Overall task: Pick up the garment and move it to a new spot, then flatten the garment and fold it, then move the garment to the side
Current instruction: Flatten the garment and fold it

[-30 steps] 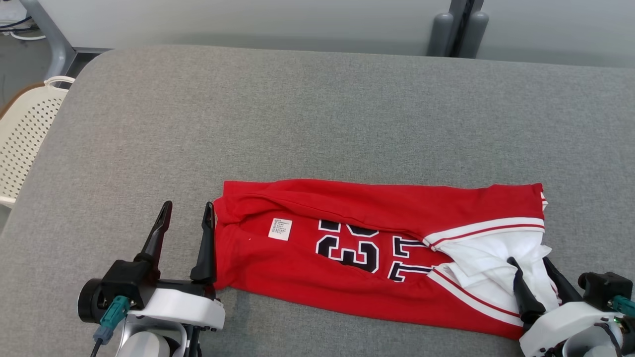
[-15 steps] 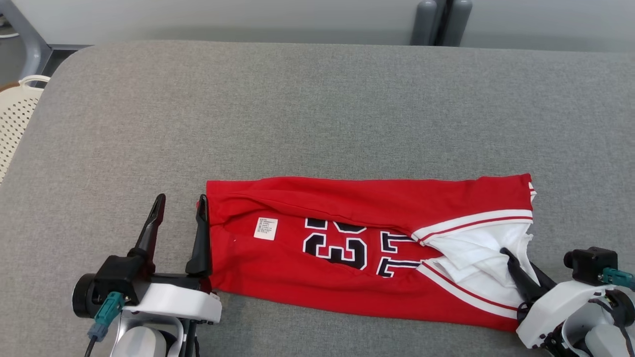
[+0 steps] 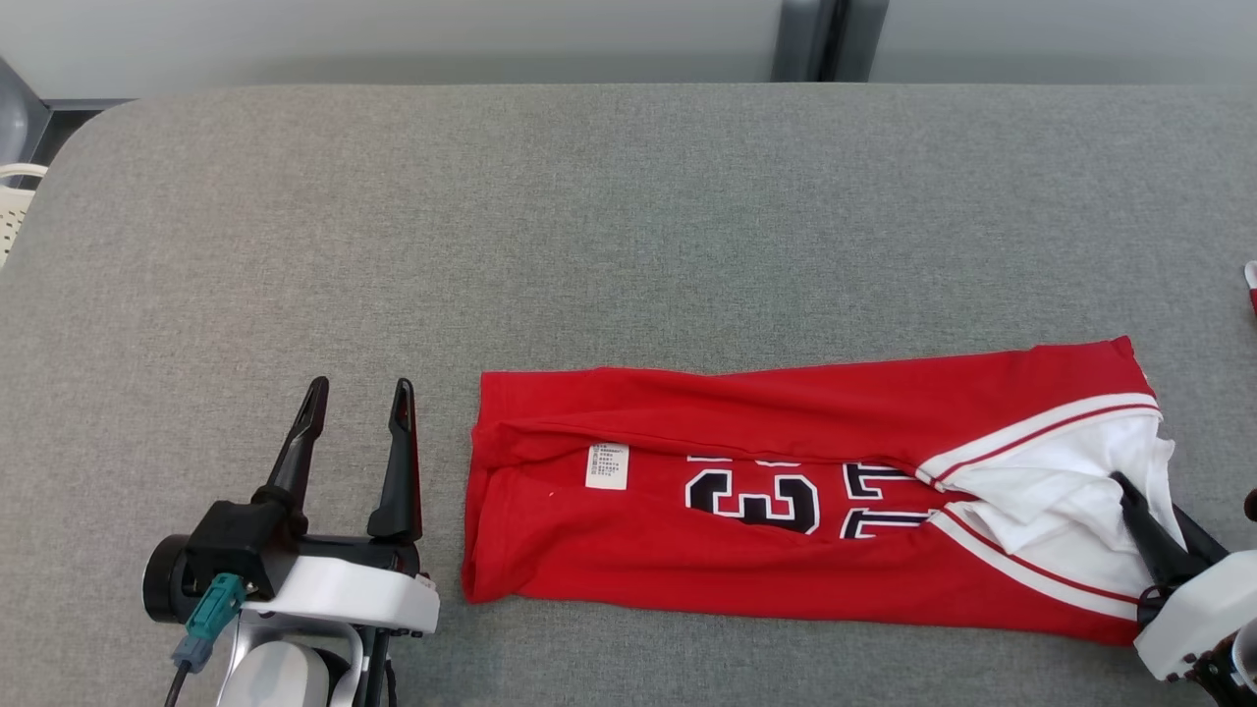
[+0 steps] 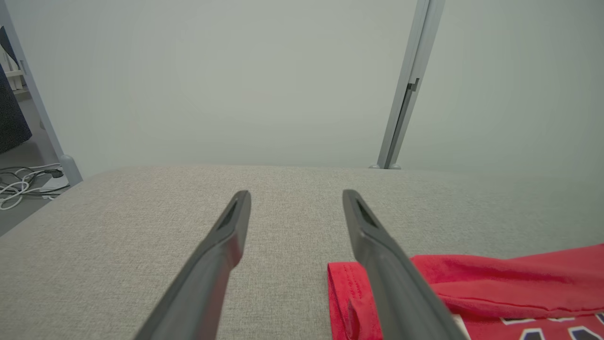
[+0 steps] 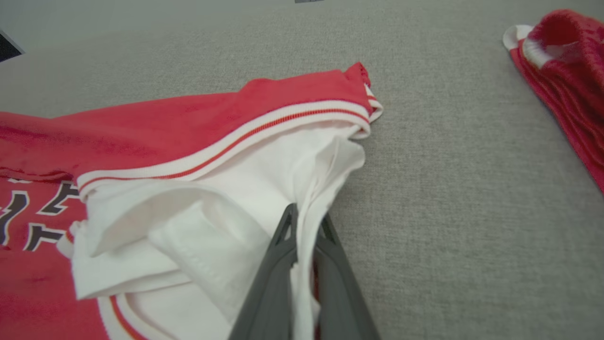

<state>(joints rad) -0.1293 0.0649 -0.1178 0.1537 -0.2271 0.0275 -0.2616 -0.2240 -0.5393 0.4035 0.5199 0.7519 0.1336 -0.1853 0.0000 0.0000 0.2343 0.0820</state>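
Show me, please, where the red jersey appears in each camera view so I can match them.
Head view: the jersey lies across the lower middle and right.
Left wrist view: lower right corner, beside the open left pincer.
Right wrist view: left half and centre, white end shut in the right pincer.
Shared landmark: the black numbers on it.

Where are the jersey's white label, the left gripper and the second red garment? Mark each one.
white label (image 3: 607, 465), head view: middle of the tag.
left gripper (image 3: 359, 388), head view: midway between its open fingertips.
second red garment (image 5: 566, 80), right wrist view: its red cloth.
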